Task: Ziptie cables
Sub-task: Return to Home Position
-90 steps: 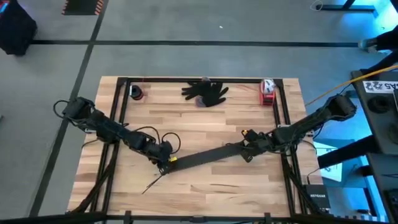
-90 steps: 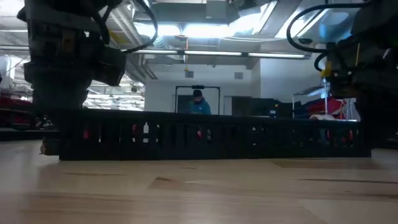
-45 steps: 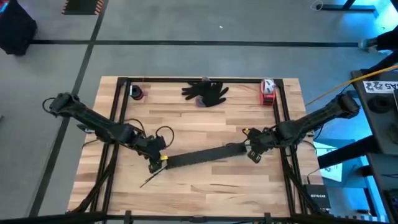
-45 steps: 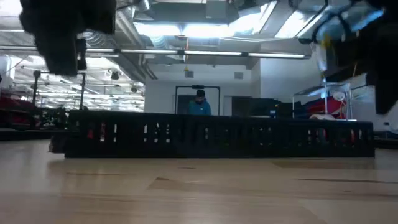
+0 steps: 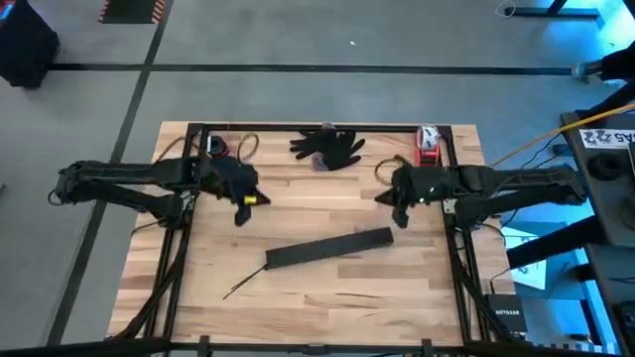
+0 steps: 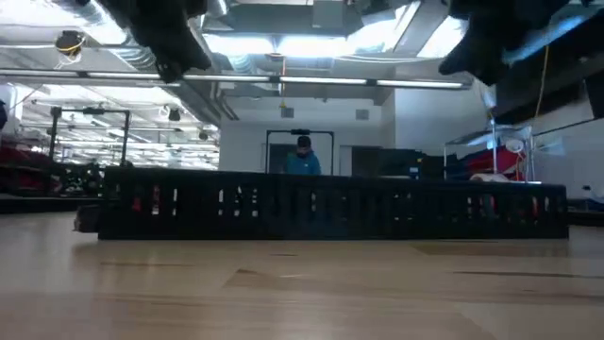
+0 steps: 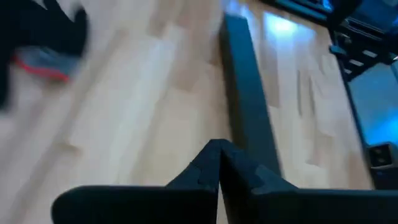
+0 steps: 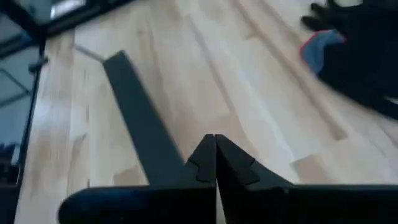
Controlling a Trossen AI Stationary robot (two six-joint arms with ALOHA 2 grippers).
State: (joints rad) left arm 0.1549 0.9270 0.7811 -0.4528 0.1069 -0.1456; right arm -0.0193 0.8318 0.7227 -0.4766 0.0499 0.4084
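The left gripper has drawn back off the black duct, fingers pinched together, empty. The duct lies alone mid-table, the cables only dark strands poking from its left end. The right gripper has likewise withdrawn, closed on nothing.

A pale butcher-block table stands on a grey floor, crossed at twelve o'clock by a dark stripe. At three o'clock, equipment glows under blue light. Looking level across the tabletop, bright ceiling panels hang among pipes, a white wall rises at one o'clock, and a person in blue stands in a dark-framed doorway straight ahead.
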